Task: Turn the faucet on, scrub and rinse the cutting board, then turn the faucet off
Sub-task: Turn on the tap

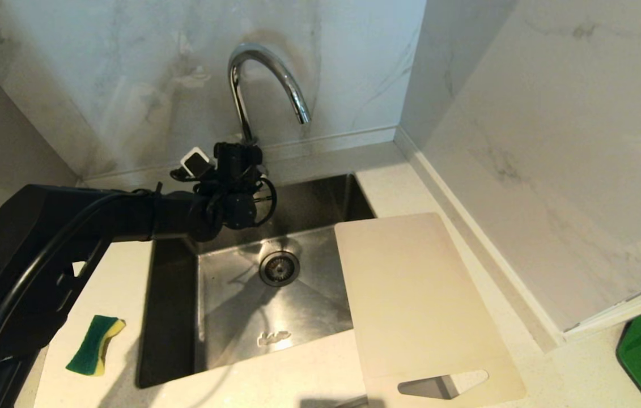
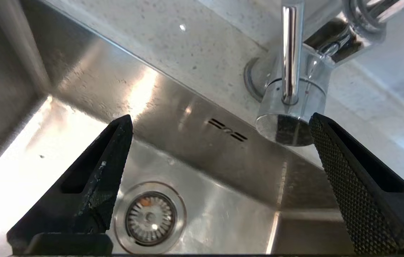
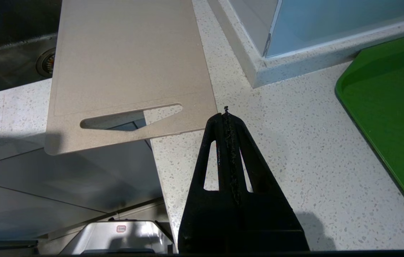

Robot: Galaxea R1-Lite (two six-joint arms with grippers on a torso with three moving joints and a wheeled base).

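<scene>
Beside faucet (image 2: 291,107) base | left end effector (image 2: 219,125) wide open (empty) | right end effector (image 3: 226,116) closed

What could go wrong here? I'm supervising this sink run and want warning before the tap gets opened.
The open left gripper sits beside the faucet base; one finger might bump the body instead of the thin lever. The cutting board overhangs the sink and the counter's front edge, so splashing or a nudge might tip it.
</scene>
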